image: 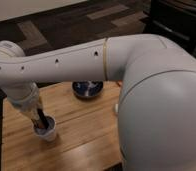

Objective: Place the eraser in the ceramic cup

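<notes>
gripper point(41, 120) is down at the mouth of the ceramic cup point(47, 132), front-left of the wooden table point(86, 135). Fingers are clamped all the way in, and a dark slim shape between them reads as the eraser point(39, 121), its lower end at or just inside the cup rim. Can't tell if it touches the cup floor

Arm point(66, 65) spans the view from the right; big white shoulder housing blocks the right side of the table. Dark blue bowl point(87, 88) sits further back, well apart from the cup

Handling judgement:
- eraser: light, stiff-ish rubber, grippy, not fragile. Pinch across the flat faces near the top end so the bottom end goes in first, which looks like how it's held
- about as tall as the cup, so it'll likely lean on the rim and stick out rather than drop flat
- cup: small, light, no handle, ceramic, so it tips or slides easily if a finger nudges the rim. Open straight, lift straight up
</notes>
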`<state>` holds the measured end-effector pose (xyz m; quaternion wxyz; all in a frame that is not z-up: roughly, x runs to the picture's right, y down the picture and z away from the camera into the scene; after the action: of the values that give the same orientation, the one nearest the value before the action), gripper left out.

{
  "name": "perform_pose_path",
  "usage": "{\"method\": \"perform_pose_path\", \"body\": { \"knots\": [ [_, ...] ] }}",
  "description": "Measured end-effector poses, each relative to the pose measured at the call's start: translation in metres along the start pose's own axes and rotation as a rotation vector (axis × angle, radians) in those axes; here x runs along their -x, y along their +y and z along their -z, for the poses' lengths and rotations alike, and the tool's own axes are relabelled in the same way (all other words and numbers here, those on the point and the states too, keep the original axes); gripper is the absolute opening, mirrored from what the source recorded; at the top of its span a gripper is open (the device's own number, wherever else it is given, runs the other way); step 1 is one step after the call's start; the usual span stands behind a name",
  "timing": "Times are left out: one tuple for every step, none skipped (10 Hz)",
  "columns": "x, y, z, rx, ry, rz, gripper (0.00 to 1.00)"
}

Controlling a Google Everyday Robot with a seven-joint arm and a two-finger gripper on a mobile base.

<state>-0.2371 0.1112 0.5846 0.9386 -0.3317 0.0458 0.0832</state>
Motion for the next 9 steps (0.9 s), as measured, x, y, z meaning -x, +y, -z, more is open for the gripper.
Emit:
{"method": "perform_pose_path", "body": {
  "knots": [
    [-0.002, -0.001, -0.004, 0.006, 0.007, -0.002, 0.00],
    [-0.001, -0.002, -0.009, 0.013, 0.012, 0.002, 0.00],
    [-0.001, -0.003, -0.012, 0.016, 0.015, 0.007, 0.00],
    [0.001, -0.005, -0.017, 0.021, 0.020, 0.016, 0.00],
    [0.006, -0.005, -0.023, 0.024, 0.019, 0.030, 0.00],
    [0.010, -0.006, -0.027, 0.028, 0.017, 0.043, 0.00],
    [0.015, -0.008, -0.033, 0.027, 0.010, 0.056, 0.00],
    [0.018, -0.008, -0.038, 0.029, 0.003, 0.065, 0.00],
    [0.022, -0.005, -0.045, 0.036, -0.005, 0.077, 0.00]
  ]
}}
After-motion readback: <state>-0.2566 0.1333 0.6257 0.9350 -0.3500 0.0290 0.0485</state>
